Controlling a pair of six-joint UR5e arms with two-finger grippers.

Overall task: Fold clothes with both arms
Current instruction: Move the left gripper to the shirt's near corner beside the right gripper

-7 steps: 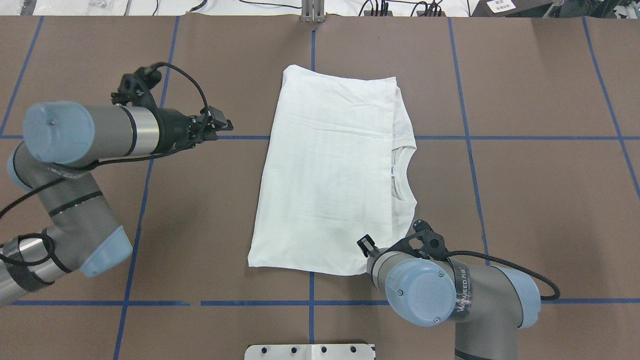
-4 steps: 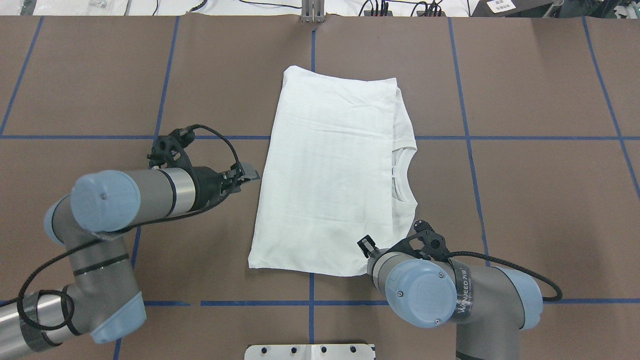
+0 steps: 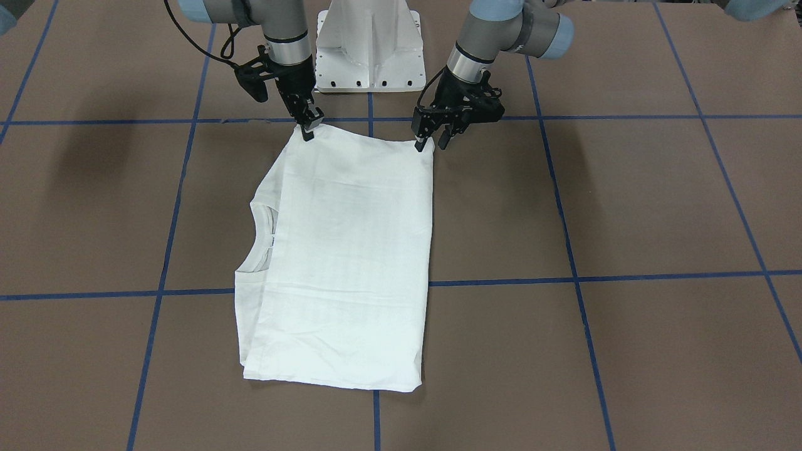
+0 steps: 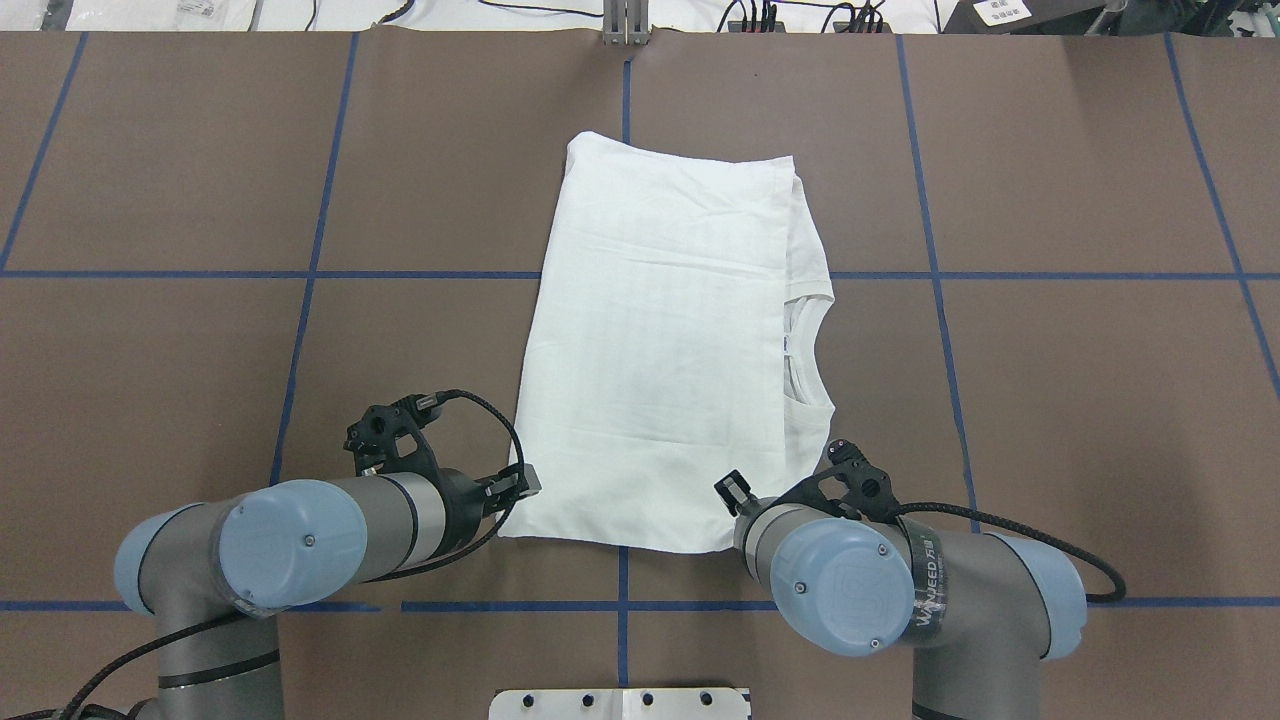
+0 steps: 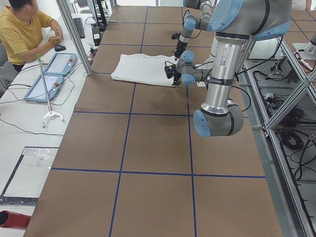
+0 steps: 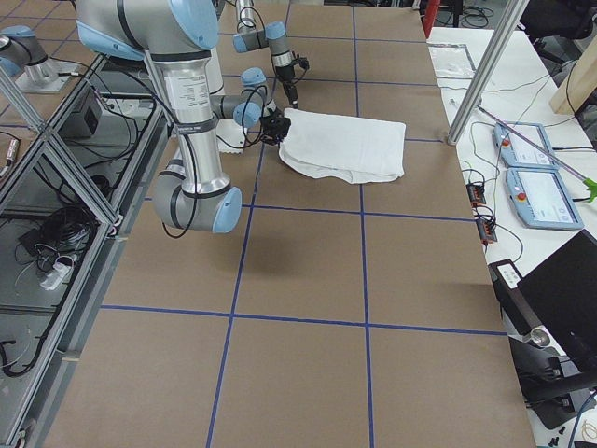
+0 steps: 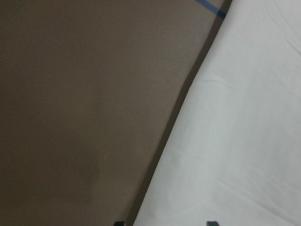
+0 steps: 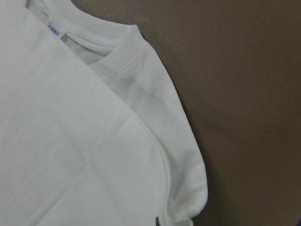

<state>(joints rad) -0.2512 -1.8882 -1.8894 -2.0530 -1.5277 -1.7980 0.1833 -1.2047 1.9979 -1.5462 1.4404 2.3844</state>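
Assessing progress: the shirt (image 3: 351, 263) lies flat on the table (image 3: 626, 207), straight out from the pedestal (image 3: 369, 44). It is already folded to a long rectangle with no sleeve showing, and the collar (image 3: 260, 238) peeks out along one long side. By my judgement the lengthwise folds are done. The crosswise fold, carrying the edge nearest the pedestal over to the far edge, is not yet made.

Tools: the left gripper (image 3: 431, 143) stands with fingers spread astride the shirt corner nearest the pedestal on its side, gripping nothing. The right gripper (image 3: 307, 130) sits at the other corner nearest the pedestal; it pinches the cloth.

Count: one shirt, one pedestal, two arms, namely left arm (image 3: 501, 28) and right arm (image 3: 282, 31), and two grippers.
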